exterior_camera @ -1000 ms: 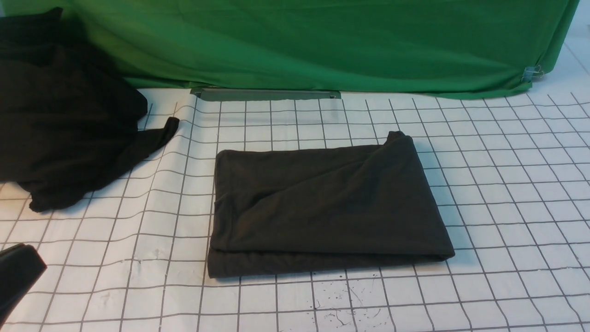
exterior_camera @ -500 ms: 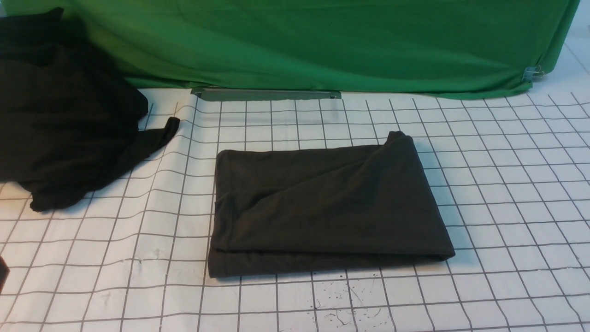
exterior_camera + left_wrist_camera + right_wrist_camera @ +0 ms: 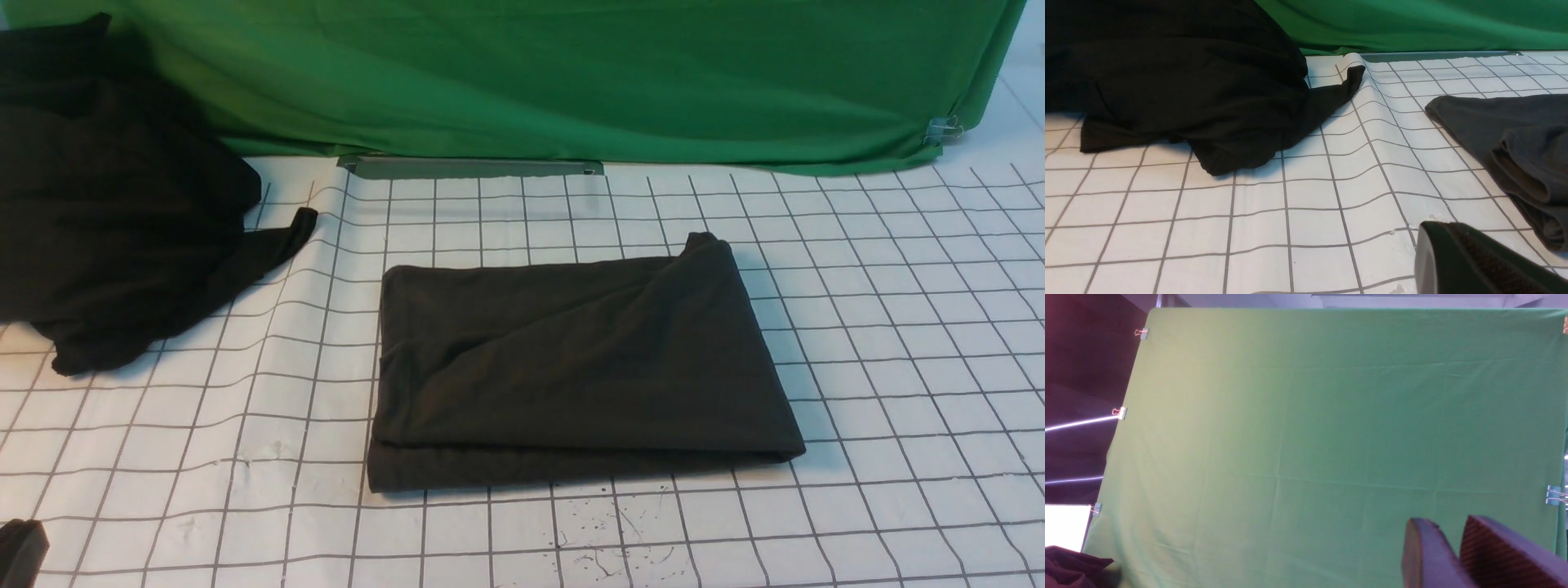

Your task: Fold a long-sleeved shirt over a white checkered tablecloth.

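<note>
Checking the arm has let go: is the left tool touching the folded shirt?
Apart. In the front view the left tool sits at the near left corner, with bare tablecloth between it and the shirt.

- One long-sleeved shirt (image 3: 571, 367), folded into a dark charcoal rectangle.
- One blacker shapeless cloth heap (image 3: 114, 212), left of the shirt.
- One white checkered tablecloth (image 3: 898, 327) beneath the shirt.
- One green backdrop (image 3: 571, 73) behind the shirt.
- Five binder clips on the backdrop's edges, counted in the right wrist view, e.g. (image 3: 1553, 495).
</note>
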Controlling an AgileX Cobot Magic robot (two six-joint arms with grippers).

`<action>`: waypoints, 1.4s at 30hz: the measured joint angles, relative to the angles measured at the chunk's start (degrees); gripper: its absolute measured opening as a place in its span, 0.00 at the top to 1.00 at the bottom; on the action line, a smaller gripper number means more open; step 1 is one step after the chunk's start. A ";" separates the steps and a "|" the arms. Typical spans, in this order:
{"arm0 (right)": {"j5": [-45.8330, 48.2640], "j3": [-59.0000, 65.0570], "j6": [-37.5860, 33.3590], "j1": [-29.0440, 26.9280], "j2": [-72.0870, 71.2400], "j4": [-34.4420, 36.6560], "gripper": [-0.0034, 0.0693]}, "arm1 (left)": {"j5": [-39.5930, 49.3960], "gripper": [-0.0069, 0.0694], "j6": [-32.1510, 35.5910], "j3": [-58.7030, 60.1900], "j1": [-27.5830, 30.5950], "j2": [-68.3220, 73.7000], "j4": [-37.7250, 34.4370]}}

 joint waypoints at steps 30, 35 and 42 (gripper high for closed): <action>4.20 0.53 3.04 0.00 0.00 0.37 0.67 | 0.00 0.91 0.23 0.00 0.00 0.00 2.50; 6.86 3.60 0.68 0.00 0.02 0.44 0.66 | 0.00 0.91 0.18 0.00 0.00 0.00 2.50; 14.54 11.78 -0.51 -9.07 0.05 0.51 0.65 | 0.00 0.91 0.18 0.00 0.00 0.00 2.50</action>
